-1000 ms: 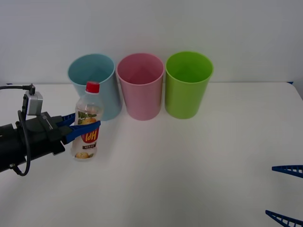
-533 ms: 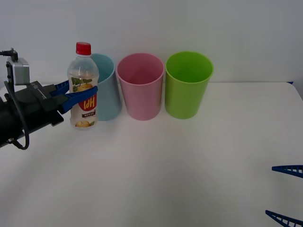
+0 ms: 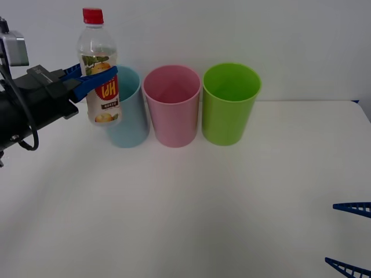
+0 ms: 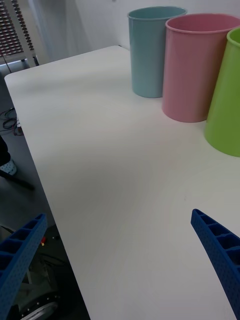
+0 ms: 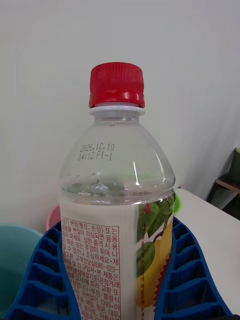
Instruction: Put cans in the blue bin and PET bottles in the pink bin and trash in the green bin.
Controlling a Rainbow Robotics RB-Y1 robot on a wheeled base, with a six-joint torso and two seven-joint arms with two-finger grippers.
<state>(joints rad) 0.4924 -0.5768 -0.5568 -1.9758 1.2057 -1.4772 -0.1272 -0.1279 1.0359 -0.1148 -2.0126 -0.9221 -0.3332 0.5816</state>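
Observation:
My left gripper (image 3: 95, 77) is shut on the PET bottle (image 3: 98, 69), a clear bottle with a red cap, held upright in the air at the far left. The bottle hangs in front of and above the left side of the blue bin (image 3: 126, 110). In the left wrist view the blue fingers (image 5: 47, 272) clamp the bottle (image 5: 117, 220) at its label. The pink bin (image 3: 171, 105) and the green bin (image 3: 231, 103) stand in a row to the right of the blue one. My right gripper (image 3: 348, 238) is open, low at the right edge of the table.
The three bins stand near the back edge of the white table (image 3: 203, 197), against a white wall. In the right wrist view the table's side edge (image 4: 30, 135) drops off to the floor, with cables and equipment below.
My left gripper has lifted the bottle from the table to above rim height of the bins. The right gripper has not moved.

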